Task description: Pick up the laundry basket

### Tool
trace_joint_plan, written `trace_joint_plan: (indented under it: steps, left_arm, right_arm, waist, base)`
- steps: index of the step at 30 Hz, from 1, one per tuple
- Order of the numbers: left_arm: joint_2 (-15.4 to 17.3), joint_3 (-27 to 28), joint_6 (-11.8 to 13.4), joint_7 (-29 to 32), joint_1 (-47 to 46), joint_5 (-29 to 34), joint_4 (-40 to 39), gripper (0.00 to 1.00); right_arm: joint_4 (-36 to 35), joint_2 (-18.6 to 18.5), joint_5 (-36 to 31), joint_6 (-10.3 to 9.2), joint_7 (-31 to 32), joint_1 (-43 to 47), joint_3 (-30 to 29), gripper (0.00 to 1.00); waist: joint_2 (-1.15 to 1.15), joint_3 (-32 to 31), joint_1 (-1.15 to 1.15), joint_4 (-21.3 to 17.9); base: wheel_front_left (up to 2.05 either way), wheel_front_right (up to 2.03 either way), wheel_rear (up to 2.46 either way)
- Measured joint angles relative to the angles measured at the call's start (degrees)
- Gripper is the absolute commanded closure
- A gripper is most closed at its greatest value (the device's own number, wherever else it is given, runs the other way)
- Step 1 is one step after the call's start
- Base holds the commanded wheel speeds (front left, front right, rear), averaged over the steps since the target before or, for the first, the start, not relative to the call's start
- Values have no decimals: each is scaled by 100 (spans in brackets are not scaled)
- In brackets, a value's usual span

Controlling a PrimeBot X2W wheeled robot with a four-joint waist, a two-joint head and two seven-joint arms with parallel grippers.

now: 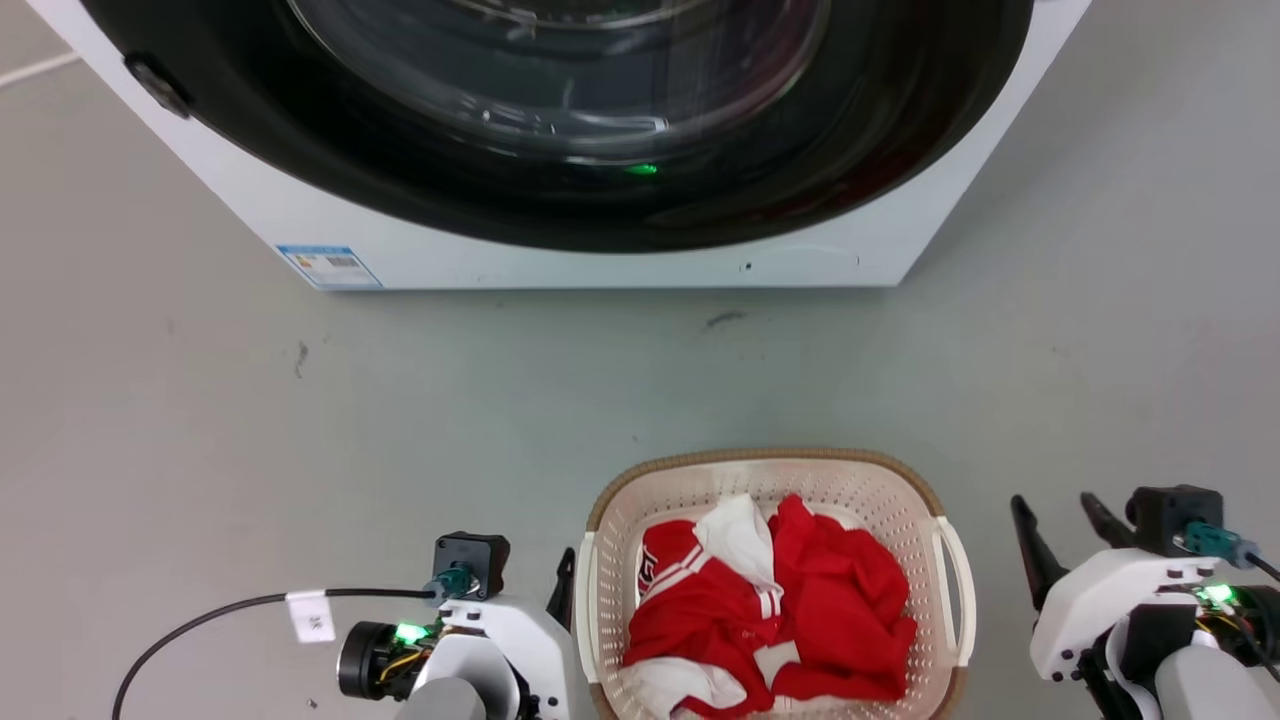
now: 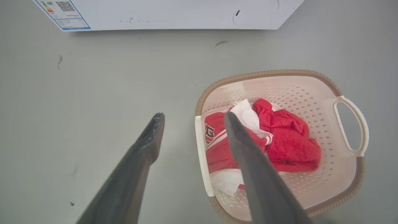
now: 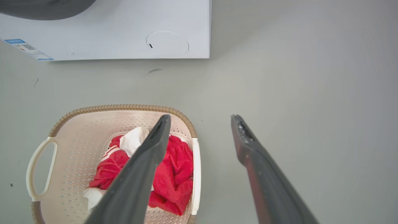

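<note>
Grey floor (image 1: 200, 450), with one white washing machine (image 1: 600, 260) at the far side. One laundry basket (image 1: 760, 458) sat on the floor between the two grippers. It had two white handles (image 1: 962, 590), one per side, and red and white clothes (image 1: 800, 610) heaped inside. Left gripper (image 2: 193, 115) was spread wide, holding nothing, just beside the left handle. Right gripper (image 3: 201, 118) was likewise spread and empty, near the right handle but apart from it.

Left gripper (image 2: 193, 115) & right gripper (image 3: 200, 117): long dark-grey fingers (image 2: 140, 161), tapering to blunt, scuffed tips. White rounded wrist shells (image 1: 1110, 590) w/ small dark screws (image 1: 1065, 655). Each has black camera block (image 1: 470, 560), teal connector (image 1: 455, 580), green LED (image 1: 410, 632). Black cable (image 1: 200, 620) w/ white tag (image 1: 310, 615) on left.
</note>
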Motion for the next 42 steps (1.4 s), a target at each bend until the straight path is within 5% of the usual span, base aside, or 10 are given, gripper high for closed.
trace_joint_plan:
  steps: [24, 42]
  left_arm:
    - [-4, -1225, 296, 430, -1166, -1753, 1516, 0]
    - [-2, -1803, 564, 377, -1630, -2599, 1872, 0]
  right_arm:
    - [2726, -238, 1437, 0, 179, -1772, 1829, 0]
    - [3886, -116, 2278, 0, 197, -2620, 2913, 0]
  waist:
    - [0, 1295, 0, -231]
    - [0, 2000, 1, -286]
  base:
    - [0, 0, 0]
    - [0, 0, 0]
